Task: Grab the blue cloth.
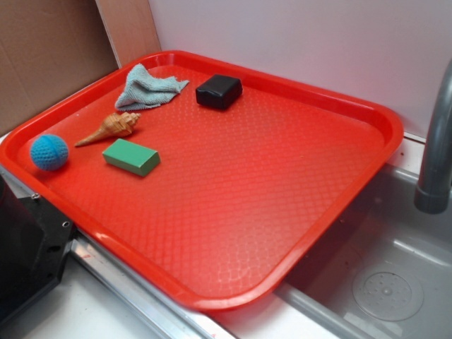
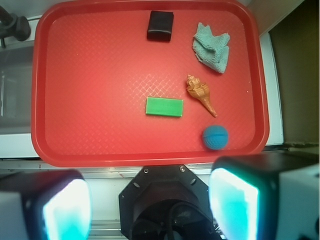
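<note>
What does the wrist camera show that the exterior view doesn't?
Only the wrist view shows the gripper, fingers wide apart at the bottom edge, holding nothing. Only the exterior view shows the sink drain. Both share the red tray carrying the blue cloth, black block, seashell, green block and blue knitted ball.

A red tray [image 1: 339,176] with a dimpled floor partly overhangs a grey sink [image 1: 395,282], beside a grey faucet pipe [image 1: 434,141]. On it a black block [image 1: 219,91] sits near the far rim, and a green block [image 1: 131,156] lies flat just beside a tan spiral seashell [image 1: 111,128]. A bright-blue knitted ball [image 1: 49,152] rests near the tray's left edge.
</note>
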Action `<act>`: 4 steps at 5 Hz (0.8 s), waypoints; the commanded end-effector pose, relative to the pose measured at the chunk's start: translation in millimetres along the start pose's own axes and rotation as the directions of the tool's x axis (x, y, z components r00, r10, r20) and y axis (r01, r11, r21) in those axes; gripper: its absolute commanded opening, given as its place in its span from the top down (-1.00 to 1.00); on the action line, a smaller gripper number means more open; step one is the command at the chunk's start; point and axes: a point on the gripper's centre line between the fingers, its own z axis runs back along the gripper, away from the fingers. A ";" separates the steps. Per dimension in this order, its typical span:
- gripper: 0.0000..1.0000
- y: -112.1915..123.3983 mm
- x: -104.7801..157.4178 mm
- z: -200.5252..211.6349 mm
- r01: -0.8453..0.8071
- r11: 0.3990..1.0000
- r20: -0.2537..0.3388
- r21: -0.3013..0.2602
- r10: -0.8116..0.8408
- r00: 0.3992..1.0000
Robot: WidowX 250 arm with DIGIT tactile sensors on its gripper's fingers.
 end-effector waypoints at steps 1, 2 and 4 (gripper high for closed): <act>-1.00 0.0 0.0 0.0 0.000 1.000 0.000 0.000 0.000 1.000; -1.00 7.4 8.4 -8.0 -0.130 0.991 0.018 -0.013 0.130 0.991; -1.00 32.3 27.0 -43.0 -0.468 0.882 0.069 -0.048 0.470 0.880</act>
